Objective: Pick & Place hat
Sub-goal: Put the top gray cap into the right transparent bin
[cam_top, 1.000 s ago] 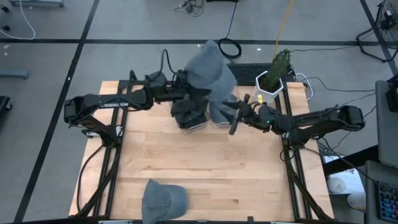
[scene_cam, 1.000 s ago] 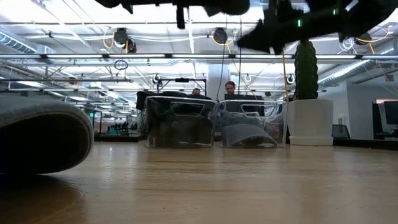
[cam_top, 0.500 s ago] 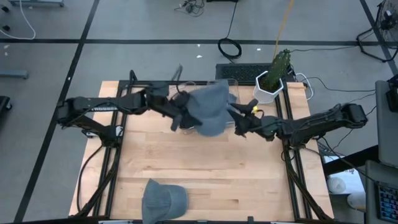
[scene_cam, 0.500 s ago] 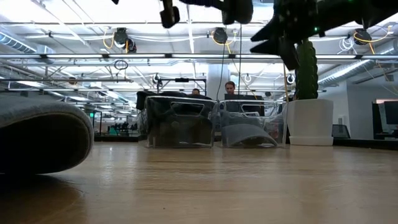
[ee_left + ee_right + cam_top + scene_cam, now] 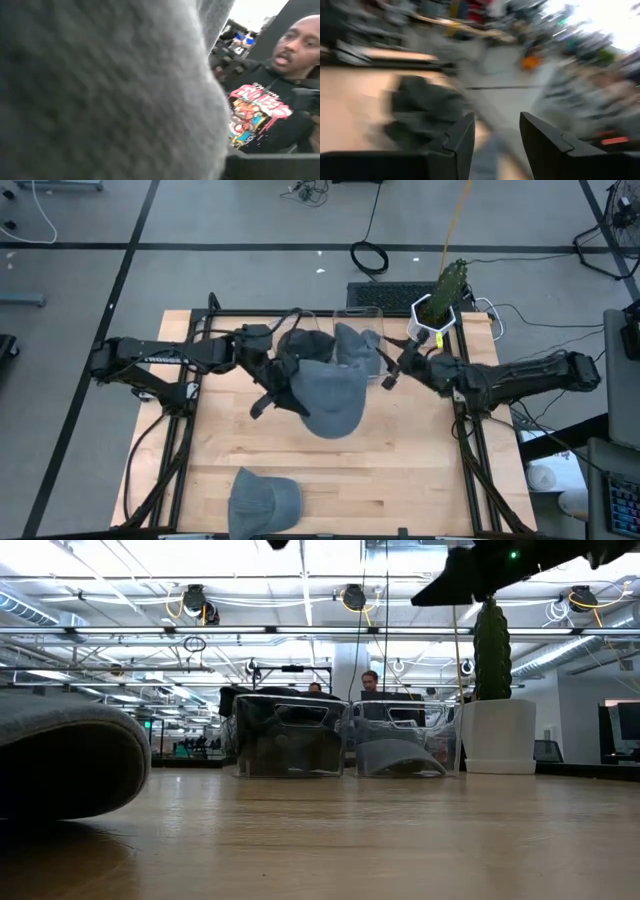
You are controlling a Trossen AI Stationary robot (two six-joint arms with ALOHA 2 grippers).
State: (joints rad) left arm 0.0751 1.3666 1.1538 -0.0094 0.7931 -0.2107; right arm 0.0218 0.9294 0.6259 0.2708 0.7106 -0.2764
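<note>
The left tool (image 5: 283, 385) is clamped tight on a grey hat (image 5: 330, 398), which hangs above the middle of the desk (image 5: 400, 460). The right tool (image 5: 388, 378) – fingers (image 5: 460, 137) parted, empty – hovers just right of it, near two clear bins (image 5: 345, 330) at the far edge. A second hat (image 5: 262, 500) lies at the near edge.

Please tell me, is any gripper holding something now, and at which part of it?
The left gripper holds a grey hat at its edge. The exact part cannot be told. The right gripper is open and holds nothing.

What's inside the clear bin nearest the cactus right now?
A grey cap lies in that clear plastic bin; its curved brim shows in the low view. The bin's floor beneath it is covered.
</note>
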